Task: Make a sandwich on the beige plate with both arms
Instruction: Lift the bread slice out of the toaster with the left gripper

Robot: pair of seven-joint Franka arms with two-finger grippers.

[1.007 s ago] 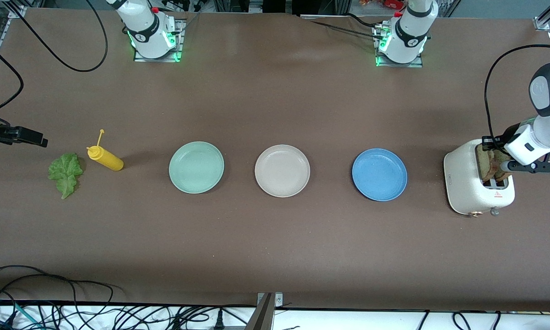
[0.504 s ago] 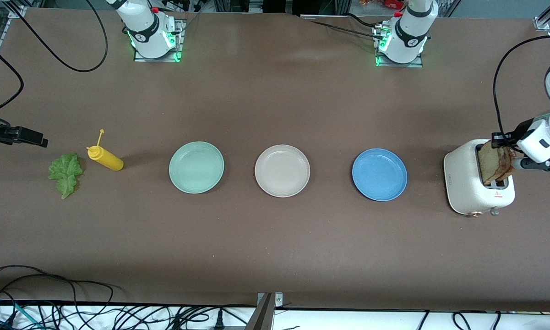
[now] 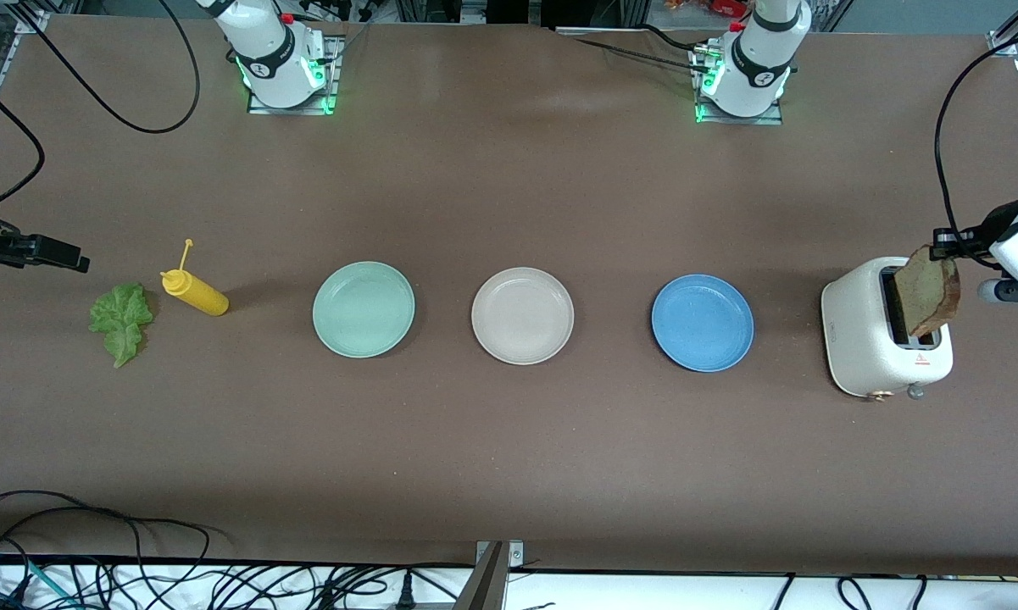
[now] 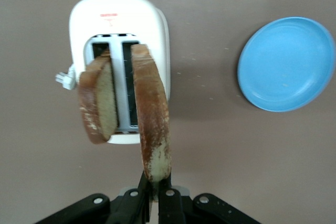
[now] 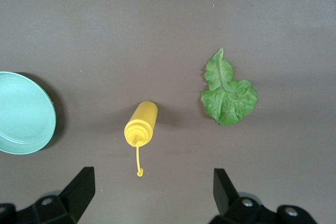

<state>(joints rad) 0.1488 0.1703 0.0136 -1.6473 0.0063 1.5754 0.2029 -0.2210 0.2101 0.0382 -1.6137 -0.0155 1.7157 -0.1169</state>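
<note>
- Brown table surface carries 3 plates in a row; the beige plate sits in the middle, bare.
- Left gripper, clenched on 1 bread slice, hangs over the toaster; a second slice leans in its slot.
- Right gripper, released, waits above the lettuce leaf and mustard bottle.
- Advice: lift the slice straight clear of the slot before swinging plateward, grip kept firm.

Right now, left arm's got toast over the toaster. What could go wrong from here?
1. The left gripper pinches the bread slice only at one crust edge; it hangs tilted and may swing or slip on the way to the beige plate.
2. A second slice leans beside it and may snag.
3. The blue plate lies between the toaster and the beige plate, so a drop could land there.
</note>
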